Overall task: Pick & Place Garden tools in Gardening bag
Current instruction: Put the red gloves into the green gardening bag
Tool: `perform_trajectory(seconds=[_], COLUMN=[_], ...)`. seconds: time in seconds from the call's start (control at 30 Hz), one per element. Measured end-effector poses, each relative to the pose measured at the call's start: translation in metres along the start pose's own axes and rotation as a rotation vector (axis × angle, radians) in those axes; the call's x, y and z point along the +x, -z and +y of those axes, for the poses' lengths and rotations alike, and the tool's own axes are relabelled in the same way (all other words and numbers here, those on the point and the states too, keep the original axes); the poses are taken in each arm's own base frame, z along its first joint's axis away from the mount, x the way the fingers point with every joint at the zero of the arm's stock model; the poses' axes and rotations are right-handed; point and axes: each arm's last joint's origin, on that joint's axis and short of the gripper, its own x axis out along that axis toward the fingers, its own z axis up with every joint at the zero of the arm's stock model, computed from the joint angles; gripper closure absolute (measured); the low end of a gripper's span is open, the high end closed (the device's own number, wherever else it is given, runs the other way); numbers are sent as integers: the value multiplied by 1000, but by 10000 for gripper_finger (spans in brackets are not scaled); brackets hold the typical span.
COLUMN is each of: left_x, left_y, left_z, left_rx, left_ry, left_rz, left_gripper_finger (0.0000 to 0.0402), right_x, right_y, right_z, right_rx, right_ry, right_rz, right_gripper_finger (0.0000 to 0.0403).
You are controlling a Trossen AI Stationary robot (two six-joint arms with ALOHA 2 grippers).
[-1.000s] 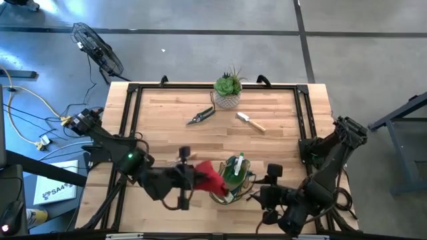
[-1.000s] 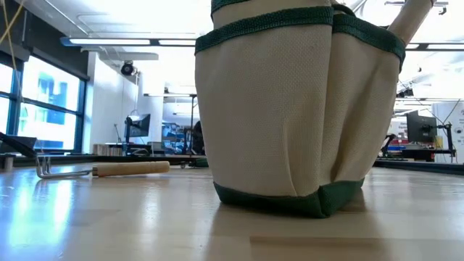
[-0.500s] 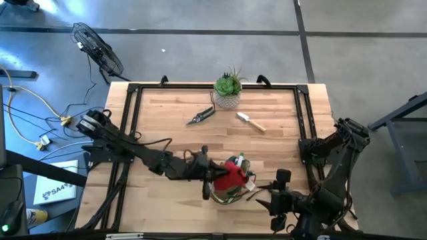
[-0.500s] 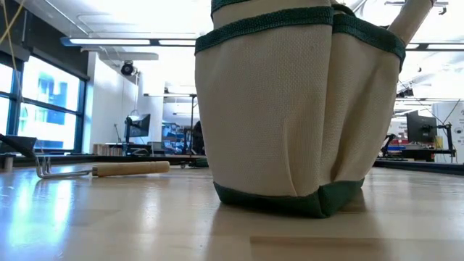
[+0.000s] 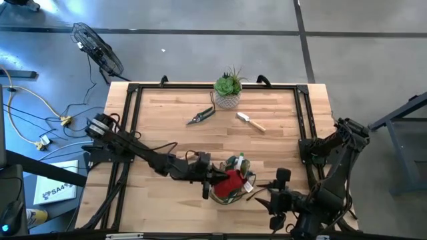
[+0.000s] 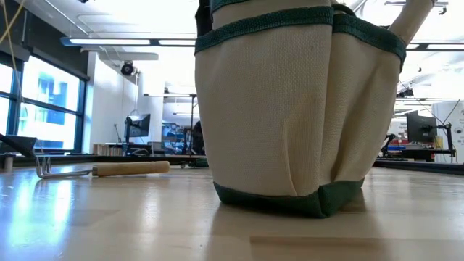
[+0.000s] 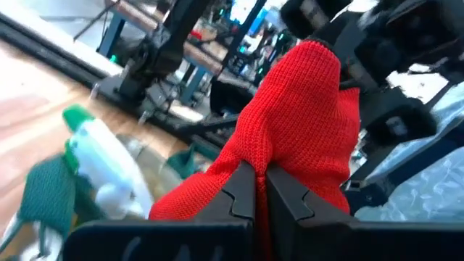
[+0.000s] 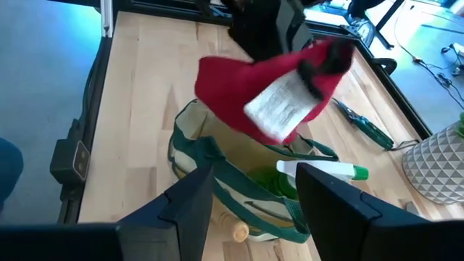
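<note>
The tan and green gardening bag stands near the table's front edge and fills the low view. A green-and-white spray bottle stands in it, and a wooden handle sticks out of its top. My left gripper is over the bag's opening, shut on a red knitted piece with a white label. My right gripper is open and empty just right of the bag, its fingers pointing at it. My left gripper pinches the red knitted piece between its two fingers at a bunched part of the fabric; how many layers I cannot tell. The fingers point nearly level from the table's left. The piece hangs slack below them, over the bag's open top.
Dark pruning shears and a wooden-handled tool lie toward the far side, in front of the green plant in its white pot. A wooden-handled rake lies flat on the table in the low view. Black rails frame the table.
My left gripper has gone toward the table's right edge with the red piece, from beside the bag to over its opening, and the piece now hangs lower into the bag's top. My right gripper has drawn back a little from the bag toward the near edge.
</note>
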Motion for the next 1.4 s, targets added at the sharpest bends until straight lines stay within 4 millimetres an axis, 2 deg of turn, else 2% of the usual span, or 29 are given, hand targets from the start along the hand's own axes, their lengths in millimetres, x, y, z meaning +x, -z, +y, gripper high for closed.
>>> perform_trajectory(seconds=[0.23, 0.67, 0.8, 0.93, 1.13, 1.27, 1.4], left_x=[3, 4, 2, -1, -3, -9, -18], left_y=[13, 25, 18, 21, 16, 4, -6], left_z=[8, 16, 19, 22, 20, 16, 15], left_rx=[-55, -170, -155, -133, -116, -41, 27], left_ry=[-14, -82, -120, -183, -193, -201, -282], left_rz=[73, 152, 173, 213, 195, 191, 193], left_gripper_finger=[400, 400, 400, 396, 396, 397, 397], right_x=[4, 6, 6, 6, 6, 6, 6], right_y=[-2, -3, -2, -2, -2, -2, -2], right_z=[-2, -4, -4, -4, -4, -4, -4], right_rx=[-3, -1, 3, 5, 5, 3, -3], right_ry=[16, 24, 19, 16, 14, 15, 17], right_rz=[-1, 4, 9, 12, 15, 15, 18], right_gripper_finger=[215, 215, 215, 215, 215, 215, 215])
